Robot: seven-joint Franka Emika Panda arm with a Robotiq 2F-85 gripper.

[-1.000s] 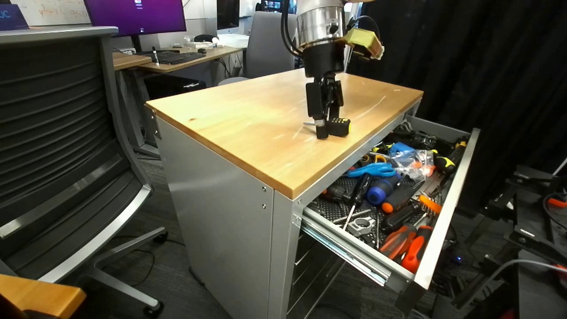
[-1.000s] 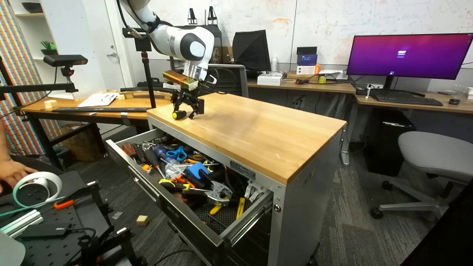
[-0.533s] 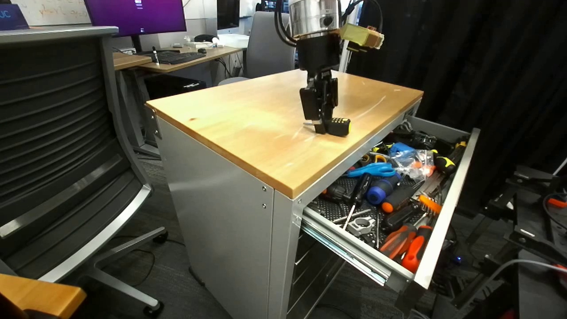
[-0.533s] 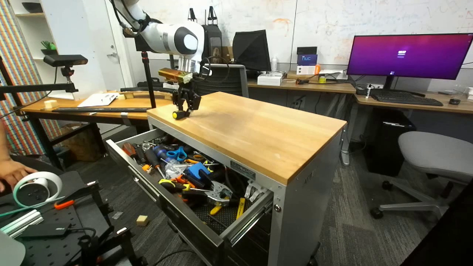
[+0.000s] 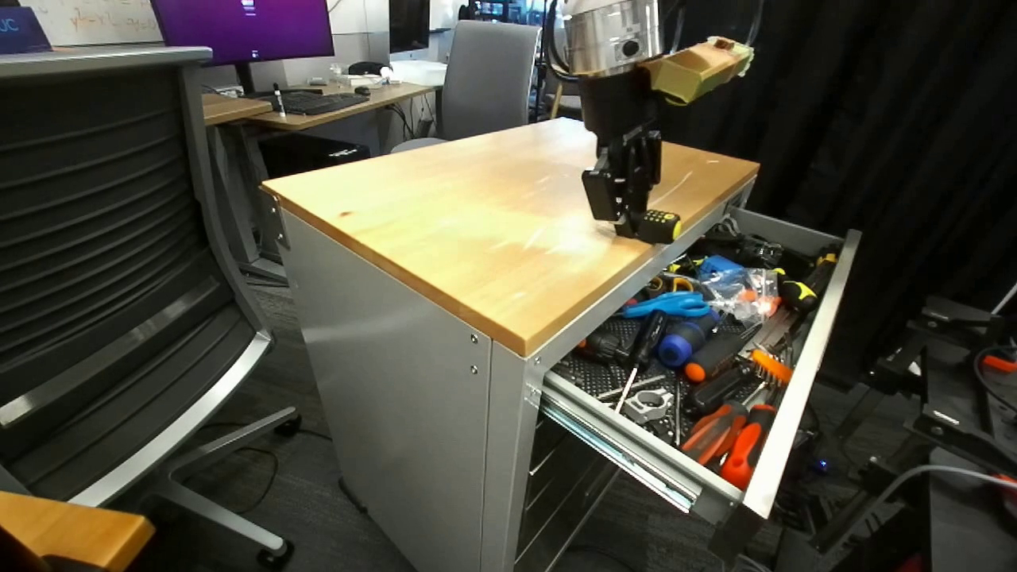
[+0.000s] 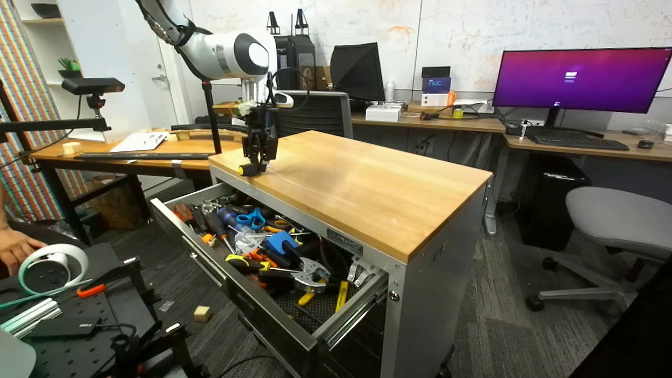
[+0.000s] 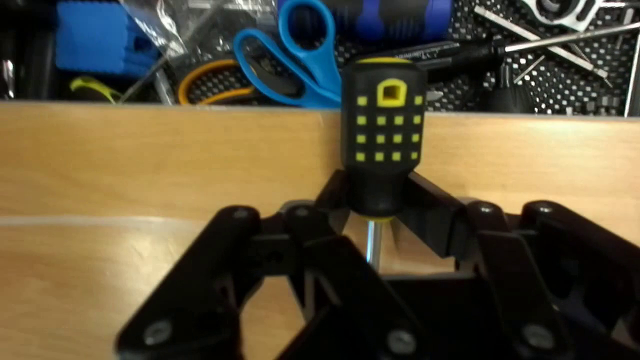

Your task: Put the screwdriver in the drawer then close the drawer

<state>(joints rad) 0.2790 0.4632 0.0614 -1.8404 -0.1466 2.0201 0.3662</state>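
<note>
1. Screwdriver [image 7: 382, 130] and jaws had shifted together toward the drawer [image 5: 806, 369] since the earlier exterior frames; the drawer and its contents had kept their places.
2. Screwdriver build: short, stubby black handle with rounded corners, rows of small square yellow marks, a yellow-rimmed hole near the butt, and a thin, bright metal shaft.
3. Surface [image 5: 445, 214]: pale wood, smooth, lightly scratched and catching glare, set on a grey metal cabinet [image 5: 405, 413].
4. Drawer: wide, shallow, grey metal, standing pulled out over a dark textured liner [image 6: 287, 300]. Contents noted: blue scissors [image 7: 322, 70], a blue block [image 7: 97, 45], a crumpled clear bag [image 5: 743, 290], a blue-and-black handle [image 5: 682, 343], red-orange grips [image 5: 743, 457] and further hand tools.
5. Jaws: clenched on the screwdriver, one side against each flank of the handle's narrow neck. The shaft ran back between them; the broad butt projected toward the drawer.
6. Screwdriver location: at the front edge of the surface, its butt overlapping that edge in the wrist view. Contact with the surface could not be determined.
</note>
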